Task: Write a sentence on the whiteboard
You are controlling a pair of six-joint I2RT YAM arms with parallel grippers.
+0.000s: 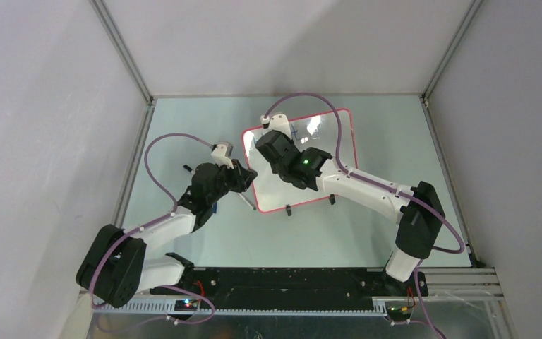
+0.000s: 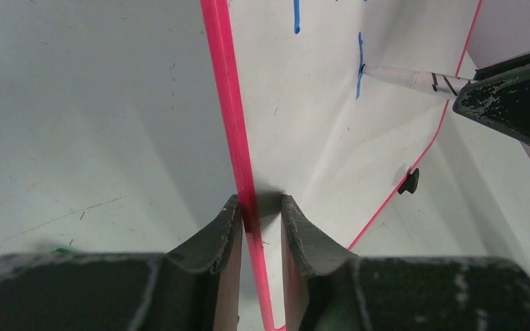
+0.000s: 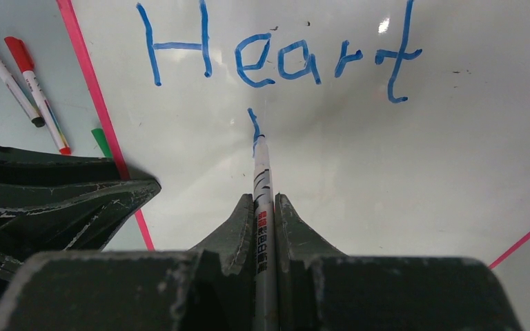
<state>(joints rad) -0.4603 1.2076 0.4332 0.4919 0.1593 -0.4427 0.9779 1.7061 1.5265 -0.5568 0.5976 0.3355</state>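
The whiteboard (image 1: 328, 155), white with a thin red frame, stands tilted on the table at the middle back. My left gripper (image 1: 243, 175) is shut on its left frame edge; in the left wrist view the fingers (image 2: 261, 207) straddle the red frame (image 2: 224, 83). My right gripper (image 1: 272, 141) hovers over the board and is shut (image 3: 265, 200) on a white marker (image 3: 262, 169). The marker's tip touches the board (image 3: 400, 179) at a short blue stroke under the blue word "Heart" (image 3: 276, 58). The marker (image 2: 414, 79) and blue strokes (image 2: 360, 69) also show in the left wrist view.
Loose markers, a black one (image 3: 7, 76), a red-capped one (image 3: 38, 96) and a green tip (image 3: 100, 141), lie left of the board. A thin pen (image 1: 245, 200) lies by the board's front left corner. The board's black feet (image 1: 288, 210) stick out in front. Grey walls close the sides.
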